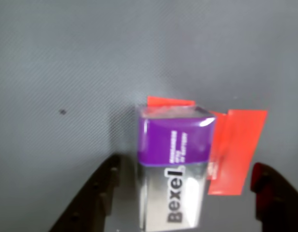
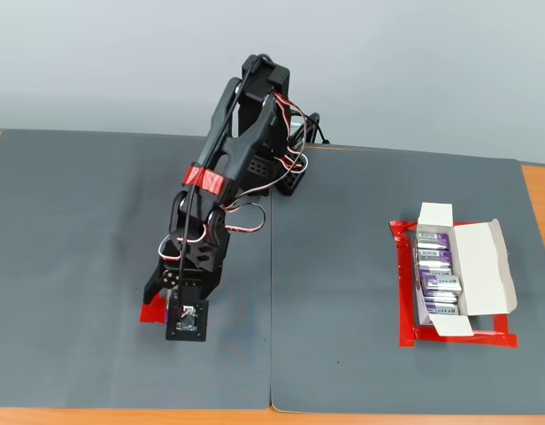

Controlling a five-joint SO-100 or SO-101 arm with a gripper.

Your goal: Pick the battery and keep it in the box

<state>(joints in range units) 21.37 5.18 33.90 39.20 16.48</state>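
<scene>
While the gripper (image 1: 180, 203) stands with its two dark fingers spread wide, the battery (image 1: 174, 169) lies flat between them in the wrist view, touching neither. One finger (image 1: 98, 193) rises at the lower left of that view and the other (image 1: 275, 195) at the lower right, each with a clear gap to the battery. The battery shows a silver lower part with dark lettering and a purple part beyond it. Just behind it, red tape (image 1: 236, 150) lies flat on the grey mat (image 1: 67, 63).

In the fixed view the arm (image 2: 224, 195) reaches down toward the front left part of the mat (image 2: 69, 266), and its gripper (image 2: 157, 297) hangs over a bit of red tape (image 2: 150, 312) there; the battery itself is hidden by the arm. Well apart, near the mat's right edge, the box (image 2: 480, 266) lies open with its flaps folded out, inside a red tape outline (image 2: 405, 292). A row of like batteries (image 2: 436, 274) fills its length. Farther back, the arm's base (image 2: 281, 168) stands near the rear edge of the mat.
</scene>
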